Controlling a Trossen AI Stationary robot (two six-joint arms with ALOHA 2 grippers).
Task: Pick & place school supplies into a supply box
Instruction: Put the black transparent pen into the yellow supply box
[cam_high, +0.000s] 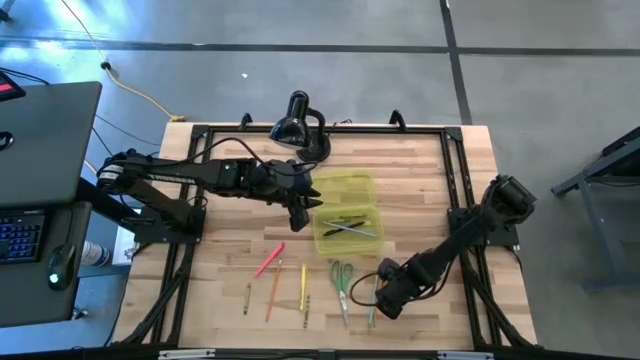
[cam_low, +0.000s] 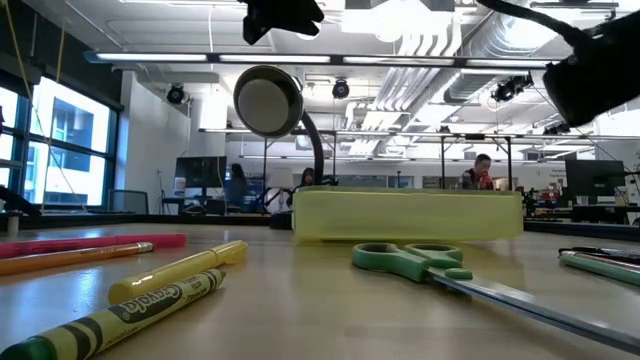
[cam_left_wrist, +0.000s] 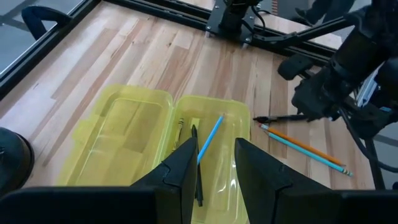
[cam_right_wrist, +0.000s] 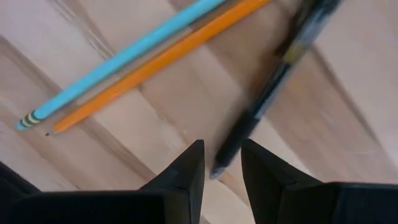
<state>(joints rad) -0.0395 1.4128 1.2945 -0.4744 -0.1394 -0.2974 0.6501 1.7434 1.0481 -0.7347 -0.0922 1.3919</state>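
High view: the right gripper (cam_high: 385, 300), fingers slightly spread and empty, hovers low over a black pen (cam_right_wrist: 267, 93) beside a light-blue pencil (cam_right_wrist: 118, 59) and an orange pencil (cam_right_wrist: 155, 59). The left gripper (cam_high: 300, 218), fingers likewise parted, waits above the translucent yellow-green plastic supply box (cam_high: 348, 228), where at least 3 writing tools already lie. Best to centre on the pen alone before pinching.

Place: I see an open-plan lab or office.
Signs: exposed ceiling ducts (cam_low: 470, 50), people at desks (cam_low: 482, 172), monitor (cam_low: 200, 172), concrete floor (cam_high: 330, 25).
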